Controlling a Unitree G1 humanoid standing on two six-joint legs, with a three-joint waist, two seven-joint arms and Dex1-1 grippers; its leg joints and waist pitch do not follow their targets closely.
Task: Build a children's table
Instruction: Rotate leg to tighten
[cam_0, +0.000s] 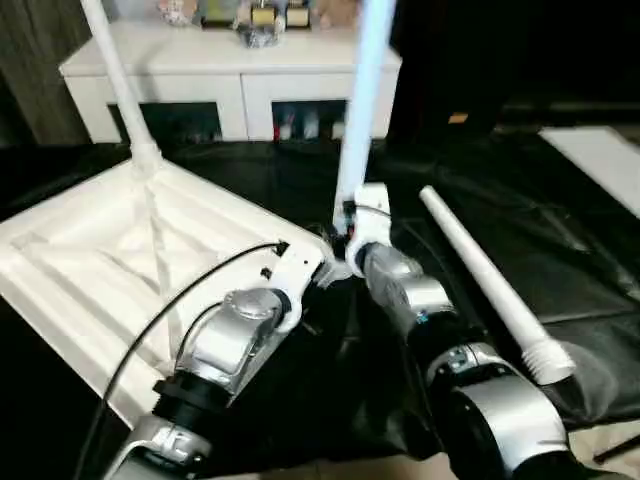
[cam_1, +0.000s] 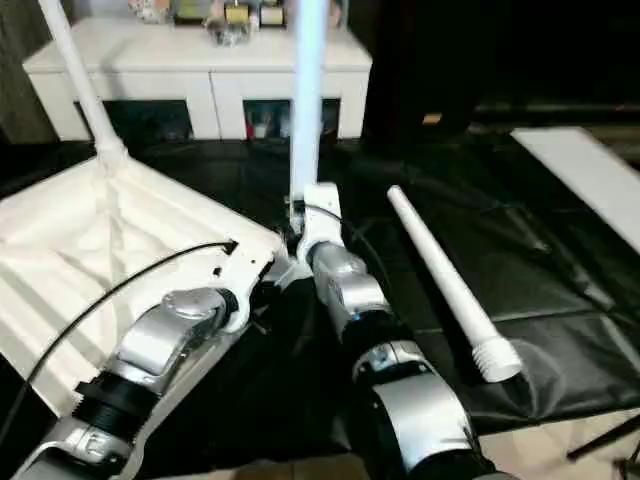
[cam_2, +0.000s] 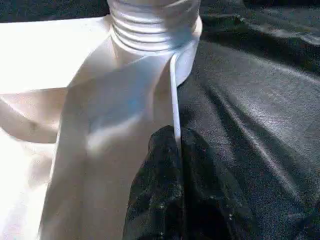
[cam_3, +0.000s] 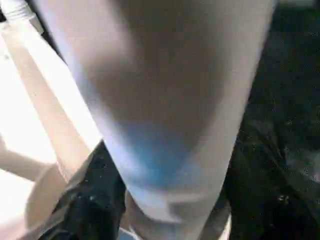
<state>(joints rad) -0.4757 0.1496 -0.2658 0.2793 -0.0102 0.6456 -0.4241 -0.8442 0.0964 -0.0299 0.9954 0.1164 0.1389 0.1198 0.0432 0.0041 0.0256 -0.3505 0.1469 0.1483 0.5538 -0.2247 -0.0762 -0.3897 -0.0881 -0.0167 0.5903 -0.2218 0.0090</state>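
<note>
The white tabletop lies upside down on the left, ribbed side up. One white leg stands in its far corner socket. A second leg stands upright at the near right corner, its threaded end at the socket. My right gripper is shut on this leg low down; the leg fills the right wrist view between black fingers. My left gripper is shut on the tabletop's thin edge rib just beside that socket. A third leg lies loose on the right.
A black sheet covers the table under the tabletop and legs. A white cabinet with small items on top stands at the back. A flat white board lies at the far right edge.
</note>
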